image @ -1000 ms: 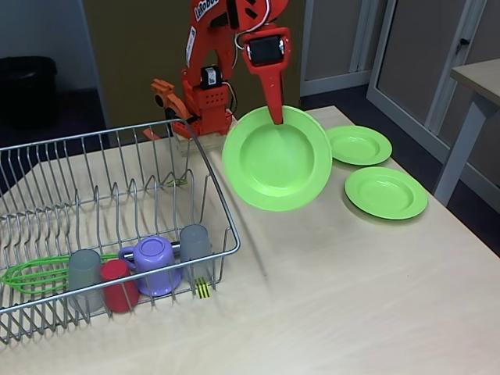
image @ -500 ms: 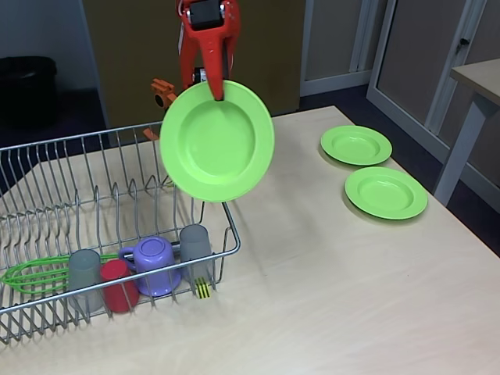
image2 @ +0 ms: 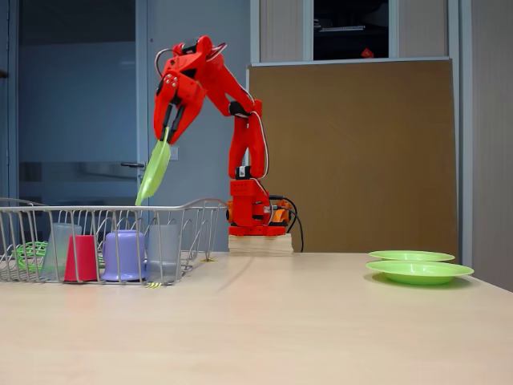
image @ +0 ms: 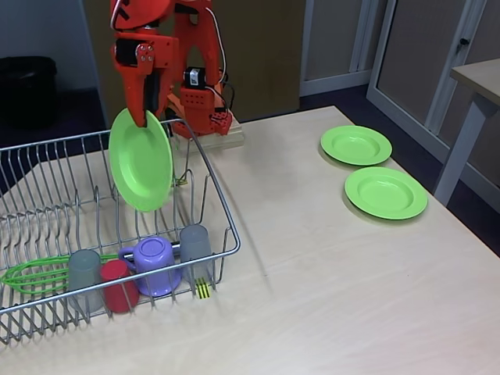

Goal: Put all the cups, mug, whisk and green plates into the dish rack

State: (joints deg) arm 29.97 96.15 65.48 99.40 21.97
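The large silver wire dish rack [image: 47,176] already holds the green-wired whisk [image: 31,273], the two grey tumblers [image: 195,244], the red one [image: 119,285] and the lilac mug [image: 155,264]. The orange gripper [image: 143,117] pinches one lime-green plastic plate [image: 141,160] by its rim. A second ago this plate hung above the table; now it is tilted over the rack's prongs, so lowering comes next. Two more plates [image: 386,192] wait on the table.

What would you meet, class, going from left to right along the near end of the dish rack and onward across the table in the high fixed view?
Whisk → grey cup → red cup → lilac mug → second grey cup → striped tag → nearer green plate.
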